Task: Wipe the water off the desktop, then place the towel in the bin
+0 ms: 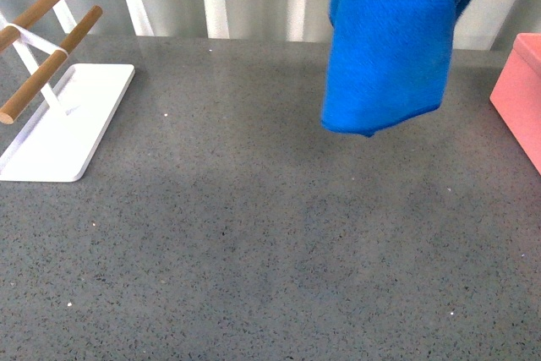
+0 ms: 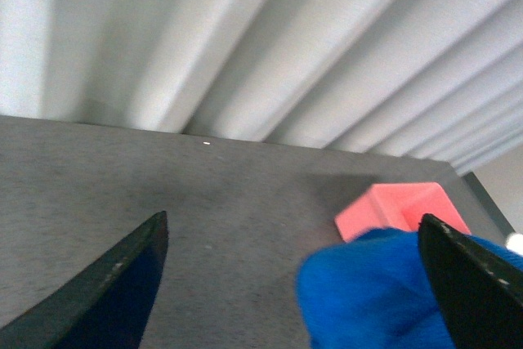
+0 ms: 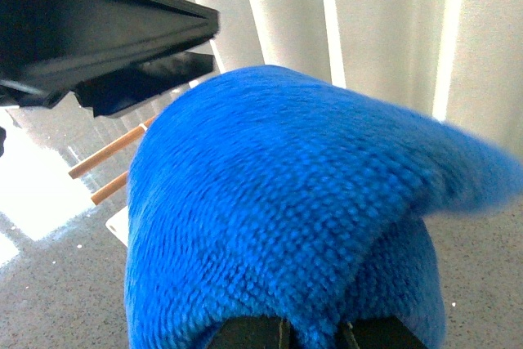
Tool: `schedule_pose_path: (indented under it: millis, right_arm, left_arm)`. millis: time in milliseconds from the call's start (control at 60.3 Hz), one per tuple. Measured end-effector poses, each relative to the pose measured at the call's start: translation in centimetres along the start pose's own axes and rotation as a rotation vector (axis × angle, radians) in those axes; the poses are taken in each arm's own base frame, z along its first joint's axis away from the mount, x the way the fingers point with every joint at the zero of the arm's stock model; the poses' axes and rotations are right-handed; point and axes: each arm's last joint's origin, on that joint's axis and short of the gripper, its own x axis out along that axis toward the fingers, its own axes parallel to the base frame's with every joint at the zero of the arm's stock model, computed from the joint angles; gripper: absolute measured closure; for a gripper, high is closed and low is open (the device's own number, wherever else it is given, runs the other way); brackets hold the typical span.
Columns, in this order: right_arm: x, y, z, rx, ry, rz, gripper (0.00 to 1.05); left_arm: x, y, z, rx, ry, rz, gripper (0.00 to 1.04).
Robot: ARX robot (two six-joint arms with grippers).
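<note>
The blue towel (image 1: 389, 40) hangs in the air over the far right of the grey speckled desktop (image 1: 254, 234), its lower edge clear of the surface. My right gripper (image 3: 315, 334) is shut on the towel (image 3: 278, 202), which drapes over and hides most of its fingers. The salmon-pink bin (image 1: 520, 95) stands at the right edge, to the right of the towel. My left gripper (image 2: 292, 220) is open and empty. In its view the towel (image 2: 368, 292) hangs ahead of it in front of the bin (image 2: 400, 206).
A white rack (image 1: 68, 120) with wooden bars stands on its tray at the far left. White vertical blinds run behind the desktop's far edge. A dark part of the left arm (image 3: 106, 38) shows in the right wrist view near the towel.
</note>
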Motion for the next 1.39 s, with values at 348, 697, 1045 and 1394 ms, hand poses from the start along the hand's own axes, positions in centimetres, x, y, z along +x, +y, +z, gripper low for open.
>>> schedule_pose_path:
  millis: [348,697,1045,1394]
  right_arm:
    - [-0.6,-1.0,0.0,0.014,0.005,-0.044,1.02]
    - [-0.7,-1.5,-0.2,0.019,0.016,-0.081,1.02]
    - [-0.2,-1.2,-0.1,0.003,0.05,-0.07,1.02]
    - [-0.2,-1.2,-0.3,-0.004,0.056,-0.075,1.02]
  left_arm:
    - [-7.0,5.1,-3.0,0.038,0.166,-0.01,0.07]
    - [-18.8,4.3,-4.6,0.132,0.175,-0.107,0.07]
    - [-22.1,5.3,-8.0,0.438,-0.315,0.448,0.57]
    - [-23.3,3.6,-11.1,0.448,-0.305,0.454,1.01]
